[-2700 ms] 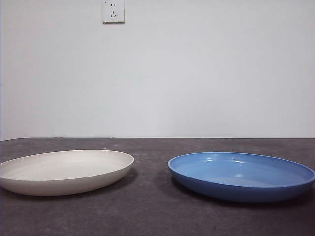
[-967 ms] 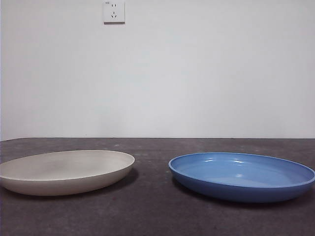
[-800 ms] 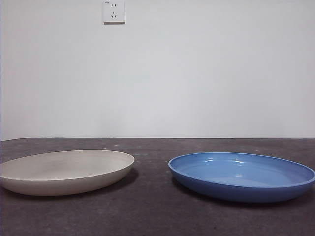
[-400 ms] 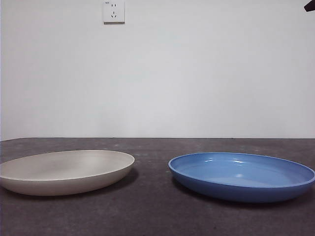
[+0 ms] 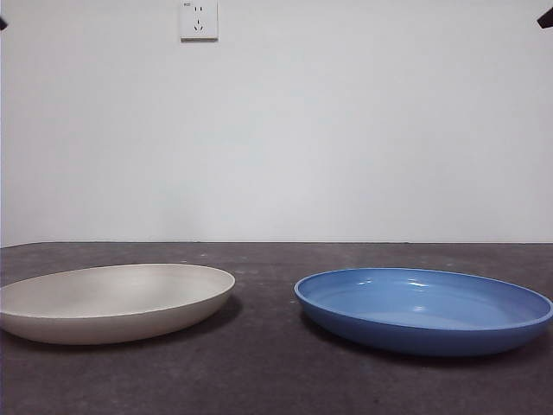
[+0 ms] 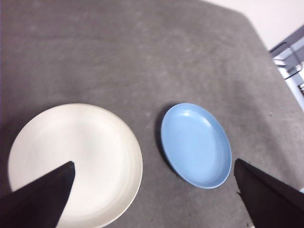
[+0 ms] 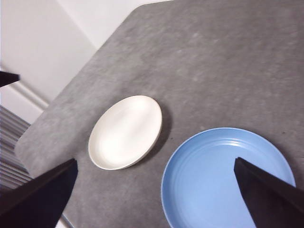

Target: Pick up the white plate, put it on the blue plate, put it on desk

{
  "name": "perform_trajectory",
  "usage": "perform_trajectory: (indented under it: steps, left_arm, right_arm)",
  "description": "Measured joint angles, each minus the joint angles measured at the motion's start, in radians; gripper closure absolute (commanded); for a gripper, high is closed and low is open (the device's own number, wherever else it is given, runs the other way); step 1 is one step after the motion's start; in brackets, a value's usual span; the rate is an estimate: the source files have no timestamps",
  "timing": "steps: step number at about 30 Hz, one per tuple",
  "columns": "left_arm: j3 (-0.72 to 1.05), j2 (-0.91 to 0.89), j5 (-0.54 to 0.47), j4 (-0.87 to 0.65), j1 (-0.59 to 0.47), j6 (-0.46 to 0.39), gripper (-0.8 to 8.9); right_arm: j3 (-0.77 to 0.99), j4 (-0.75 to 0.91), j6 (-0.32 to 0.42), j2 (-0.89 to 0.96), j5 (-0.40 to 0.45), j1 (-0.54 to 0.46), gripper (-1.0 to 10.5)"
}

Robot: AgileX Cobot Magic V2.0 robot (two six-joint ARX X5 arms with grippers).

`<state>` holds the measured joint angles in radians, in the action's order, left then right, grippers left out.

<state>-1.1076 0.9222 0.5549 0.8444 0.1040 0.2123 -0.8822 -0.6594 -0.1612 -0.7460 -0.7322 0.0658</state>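
white plate [image 6: 76, 164] flat on desk [image 6: 142, 61], beside blue plate [image 6: 195, 145]. looks stiff, probably light and slick; i'd pinch its rim. both grippers high, jaws apart, empty.

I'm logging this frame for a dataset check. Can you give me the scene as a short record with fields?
white plate: flat on the desk, empty, untouched
blue plate: flat on the desk beside the white plate, apart from it, empty
left end effector: open, high above the white plate
right end effector: open, high above the blue plate
task progress: nothing picked up yet
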Motion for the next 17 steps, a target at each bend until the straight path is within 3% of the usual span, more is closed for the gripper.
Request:
perform_trajectory:
  steps: [10, 17]
  left_arm:
    - [-0.051, 0.228, 0.094, 0.13, -0.118, -0.072, 1.58]
    - [-0.051, 0.423, 0.024, 0.158, -0.161, -0.136, 1.58]
  right_arm:
    - [0.0, -0.006, -0.003, 0.0, -0.026, 0.0, 3.6]
    - [0.0, -0.006, -0.004, 0.0, -0.027, 0.024, 3.6]
